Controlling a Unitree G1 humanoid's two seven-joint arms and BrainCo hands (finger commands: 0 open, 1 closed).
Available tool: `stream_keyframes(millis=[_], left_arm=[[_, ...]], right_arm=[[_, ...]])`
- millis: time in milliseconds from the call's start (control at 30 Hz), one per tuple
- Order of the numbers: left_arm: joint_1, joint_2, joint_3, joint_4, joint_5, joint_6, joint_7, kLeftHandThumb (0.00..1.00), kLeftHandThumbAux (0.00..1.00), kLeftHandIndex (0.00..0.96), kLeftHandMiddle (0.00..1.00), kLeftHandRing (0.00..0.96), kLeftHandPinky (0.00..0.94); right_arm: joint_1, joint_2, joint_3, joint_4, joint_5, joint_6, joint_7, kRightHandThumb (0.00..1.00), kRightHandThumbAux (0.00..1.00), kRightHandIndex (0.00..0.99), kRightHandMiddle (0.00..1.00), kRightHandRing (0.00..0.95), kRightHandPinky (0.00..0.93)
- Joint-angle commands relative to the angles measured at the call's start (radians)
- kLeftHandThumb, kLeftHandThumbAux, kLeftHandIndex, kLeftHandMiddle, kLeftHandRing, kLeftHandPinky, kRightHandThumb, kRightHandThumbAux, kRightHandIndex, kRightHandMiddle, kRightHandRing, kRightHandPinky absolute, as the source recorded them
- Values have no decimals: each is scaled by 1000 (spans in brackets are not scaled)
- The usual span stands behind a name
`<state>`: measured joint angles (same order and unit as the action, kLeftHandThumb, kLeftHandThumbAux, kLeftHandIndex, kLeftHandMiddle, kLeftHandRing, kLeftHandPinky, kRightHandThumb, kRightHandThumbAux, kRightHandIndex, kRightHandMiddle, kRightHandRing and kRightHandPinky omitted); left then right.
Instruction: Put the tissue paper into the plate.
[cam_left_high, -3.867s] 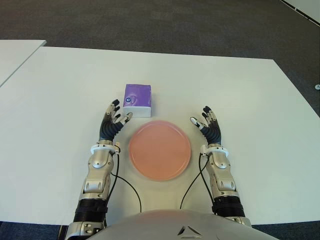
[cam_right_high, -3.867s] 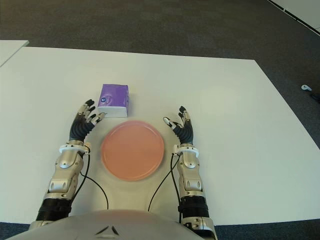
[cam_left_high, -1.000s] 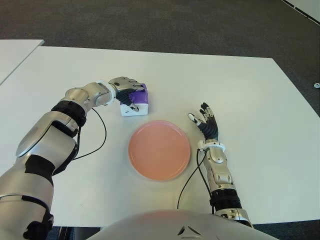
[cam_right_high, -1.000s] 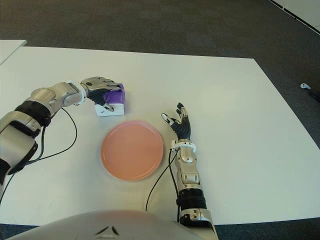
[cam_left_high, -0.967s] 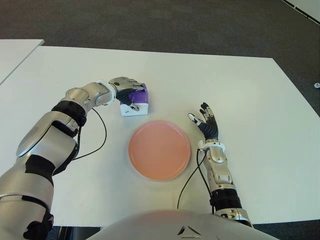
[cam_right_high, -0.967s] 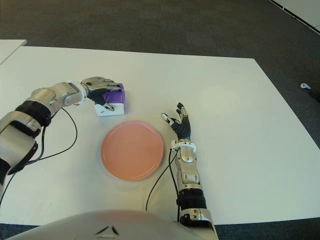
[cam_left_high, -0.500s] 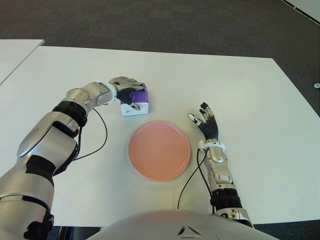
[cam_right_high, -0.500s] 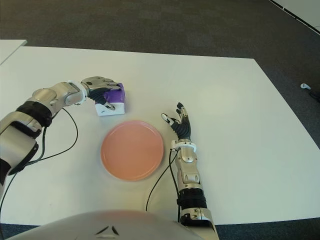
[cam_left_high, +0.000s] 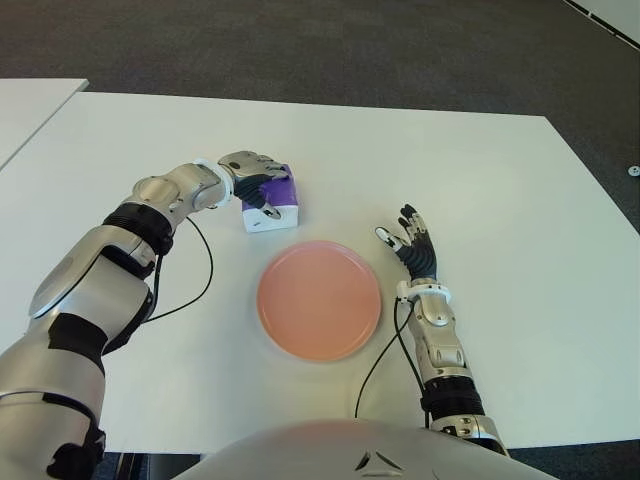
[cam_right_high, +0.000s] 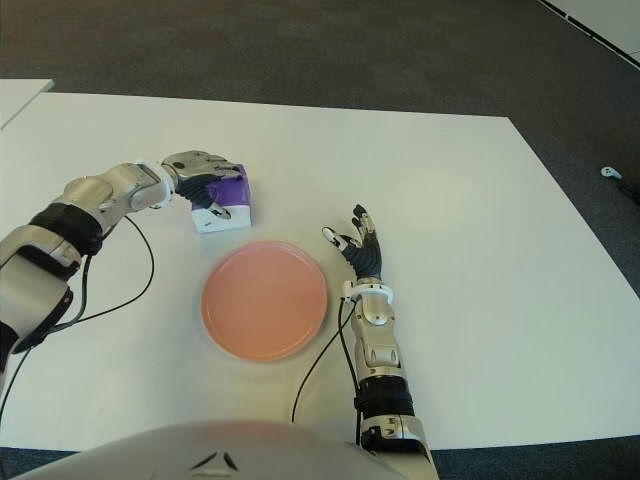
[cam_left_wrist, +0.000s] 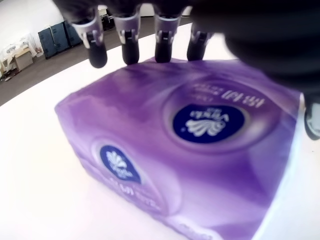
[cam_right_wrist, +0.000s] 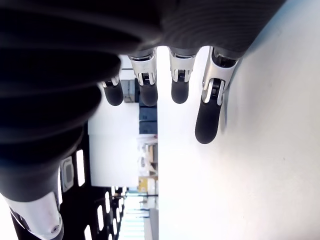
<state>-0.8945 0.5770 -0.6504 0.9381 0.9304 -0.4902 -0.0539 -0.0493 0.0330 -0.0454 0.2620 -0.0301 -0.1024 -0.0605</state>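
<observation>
- Left robot hand (cam_left_high: 252, 172): fingers spread open over the top of the tissue paper pack (cam_left_high: 270, 200), thumb on its near side, not gripping it yet; arm reaches in from the left.
- Tissue paper pack: purple top, white sides, under the left robot hand, on the counter (cam_left_high: 470, 180), just beyond the plate's far-left rim and apart from it.
- Plate (cam_left_high: 319, 300): round, pink, bare, between the two robot hands, nearer the robot than the pack.
- Cables (cam_left_high: 195, 285): black, trailing from each wrist across the counter beside the plate.
- Right robot hand (cam_left_high: 411, 245): just right of the plate, fingers spread, holding nothing.
- Counter: white, plain.
- Floor (cam_left_high: 330, 45): dark grey carpet beyond the counter.
</observation>
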Motion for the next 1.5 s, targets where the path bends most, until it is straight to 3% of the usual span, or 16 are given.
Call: stream_keyframes(millis=[33, 467, 800, 1167, 1500], left_arm=[[43, 8, -13, 3, 6, -21, 34, 31, 301, 0, 0, 0, 0], [73, -15, -55, 67, 27, -52, 113, 17, 315, 0, 0, 0, 0], [161, -46, -108, 111, 49, -45, 192, 3, 282, 0, 0, 0, 0], [185, -85, -156, 170, 61, -5, 196, 0, 236, 0, 0, 0, 0], [190, -98, -176, 188, 54, 4, 189, 0, 265, 0, 0, 0, 0]], right_arm=[[66, 5, -1, 46, 10, 68, 1, 99, 713, 6, 57, 40, 49], [101, 3, 1, 0, 11, 79, 8, 94, 704, 8, 51, 33, 45], [127, 3, 2, -39, 11, 95, 13, 79, 703, 8, 58, 42, 53], [154, -2, 8, -78, 8, 112, 24, 73, 694, 7, 65, 46, 47], [168, -2, 4, -93, 14, 117, 27, 78, 692, 11, 63, 44, 46]])
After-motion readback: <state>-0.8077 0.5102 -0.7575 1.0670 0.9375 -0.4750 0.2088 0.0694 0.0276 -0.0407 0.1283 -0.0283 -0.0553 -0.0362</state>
